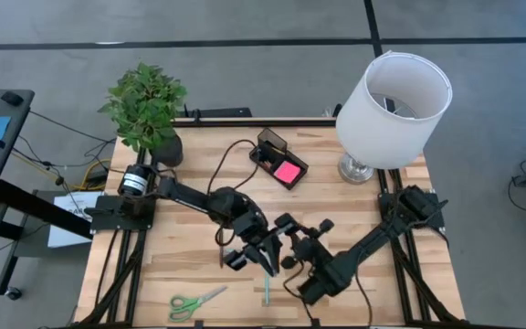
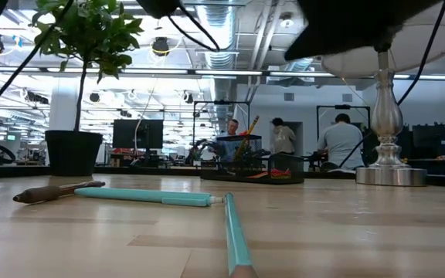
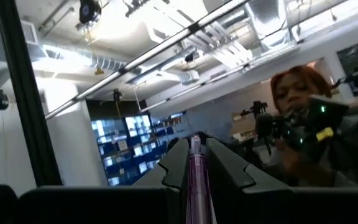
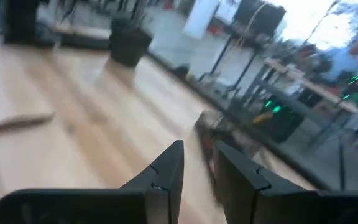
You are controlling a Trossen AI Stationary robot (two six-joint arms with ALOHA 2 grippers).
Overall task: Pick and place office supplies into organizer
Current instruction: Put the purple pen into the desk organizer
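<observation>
Two grippers are hovering close together over the middle of the worktop (image 1: 190, 265). The left gripper (image 3: 196, 163) is clamping a slim purple-tinted pen (image 3: 197, 180) upright between nearly closed fingers and is tilting up toward the ceiling. The right gripper (image 4: 197, 163) is holding nothing, its fingers parted only slightly, with nothing visible between them. The organizer (image 1: 279, 161) is sitting well apart toward the far edge, the pink sticky-note pad (image 1: 288, 172) in its tray. Teal pens (image 2: 145, 196) and green-handled scissors (image 1: 194, 302) are lying loose near the front. The arms are risking a clash by crowding each other, and the thinly pinched pen could be slipping on the long carry.
</observation>
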